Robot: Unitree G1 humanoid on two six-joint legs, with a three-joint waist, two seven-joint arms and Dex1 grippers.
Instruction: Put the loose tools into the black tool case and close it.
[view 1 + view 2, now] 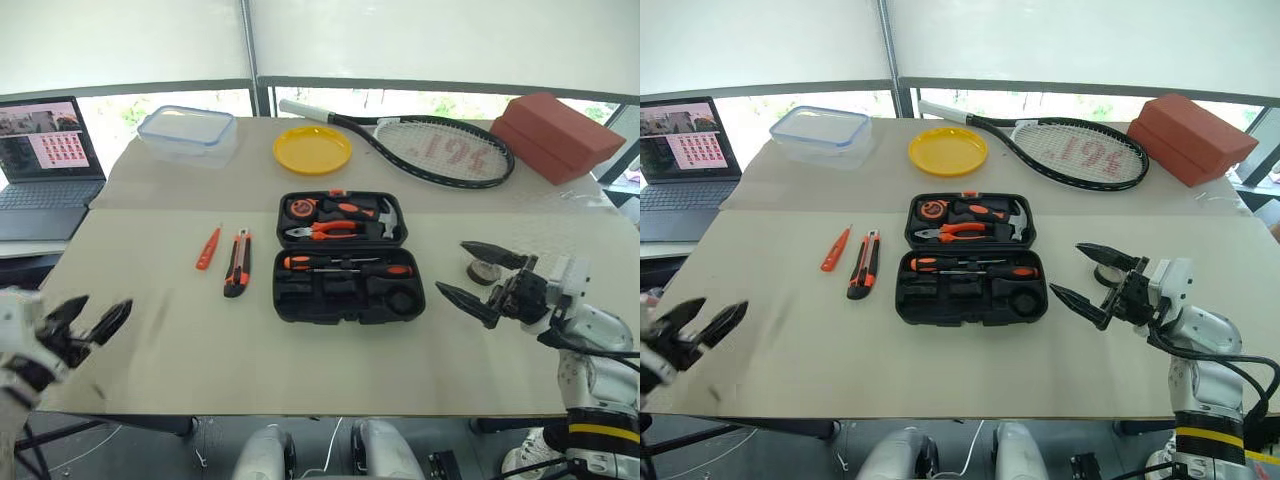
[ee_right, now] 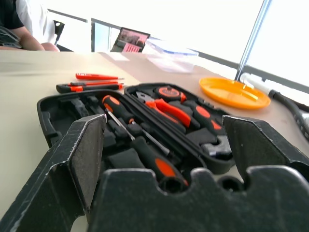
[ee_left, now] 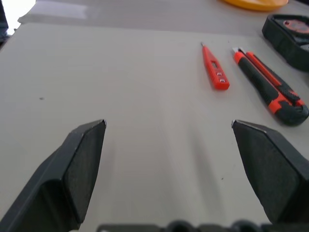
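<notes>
**3 tools left outside the open case**

Head view: the tool case point(image 1: 349, 257) lies open with 2 screwdrivers point(image 1: 345, 264) seated. The small screwdriver point(image 1: 207, 248) and knife point(image 1: 237, 263) lie left of it, the tape roll point(image 1: 484, 271) right.

Wrist views: left gripper point(image 3: 169, 162) and right gripper point(image 2: 164, 152) are spread wide, empty. The roll is best approached squarely.

Black tool case point(image 1: 349, 258) is seen as moulded matt plastic with shaped recesses. Two screwdrivers point(image 1: 347, 265) in it are given glossy orange-and-black handles and thin metal shafts. Small orange screwdriver point(image 1: 208, 248) is read as smooth plastic; utility knife point(image 1: 238, 263) as orange plastic with matt black rubbery grip. Tabletop point(image 1: 150, 340) is covered by a matt beige sheet, smooth, faintly scuffed. Lidded box point(image 1: 188, 133) is clear plastic. Yellow plate point(image 1: 312, 150) is glossy plastic. Tool fingers point(image 3: 82, 164) are shown matt black, finely textured.
</notes>
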